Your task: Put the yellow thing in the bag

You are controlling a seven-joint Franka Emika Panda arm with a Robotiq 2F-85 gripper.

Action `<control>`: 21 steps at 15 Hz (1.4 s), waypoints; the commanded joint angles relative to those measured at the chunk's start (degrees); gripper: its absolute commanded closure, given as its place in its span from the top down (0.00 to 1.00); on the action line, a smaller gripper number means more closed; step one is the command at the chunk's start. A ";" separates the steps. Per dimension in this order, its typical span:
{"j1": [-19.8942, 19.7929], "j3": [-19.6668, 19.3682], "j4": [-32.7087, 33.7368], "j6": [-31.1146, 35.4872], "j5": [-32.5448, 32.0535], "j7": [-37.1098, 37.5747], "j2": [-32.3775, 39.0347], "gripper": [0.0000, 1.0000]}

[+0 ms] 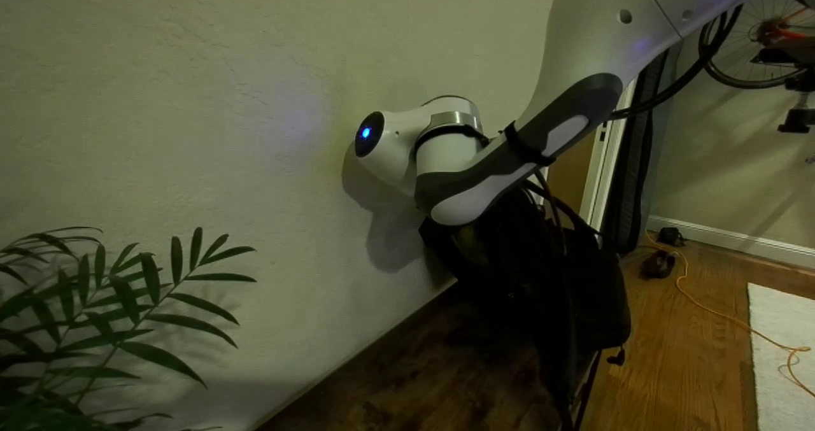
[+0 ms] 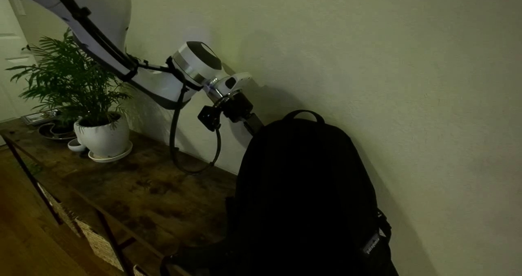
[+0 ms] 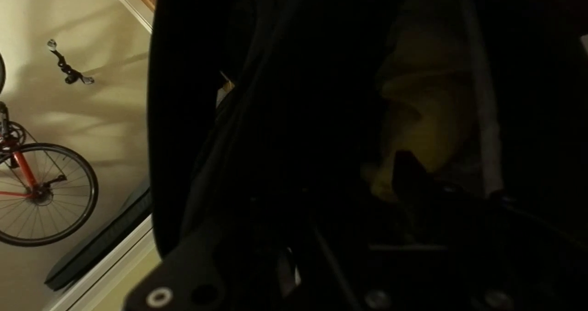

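Note:
The bag, a large black backpack with a top loop, stands upright against the wall in both exterior views (image 2: 306, 194) (image 1: 592, 297). Its dark fabric (image 3: 183, 118) fills much of the wrist view. Deep in shadow there, the crumpled yellow thing (image 3: 432, 132) lies among dark folds, seemingly inside the bag. One dark fingertip (image 3: 406, 164) overlaps its lower end; whether they touch is unclear. The opposite finger is lost in darkness. In an exterior view my gripper (image 2: 253, 125) points down behind the bag's upper edge, its tips hidden. One exterior view faintly shows the yellow thing.
The bag stands on a brown wooden table (image 2: 151, 190) along a pale wall (image 2: 408, 64). A plant in a white pot (image 2: 104, 137) occupies the table's far part. A cable loop (image 2: 173, 145) hangs from the wrist. A bicycle (image 3: 32, 178) shows in the background.

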 commanded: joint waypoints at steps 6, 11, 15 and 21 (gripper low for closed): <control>-0.25 5.04 -3.53 -0.50 3.07 -1.70 -5.65 1.00; -1.14 9.39 -5.36 0.85 11.86 -7.65 -10.25 1.00; -1.63 11.55 -7.55 1.83 20.60 -16.52 -14.17 1.00; -2.92 14.79 -12.21 2.05 30.75 -31.47 -19.65 1.00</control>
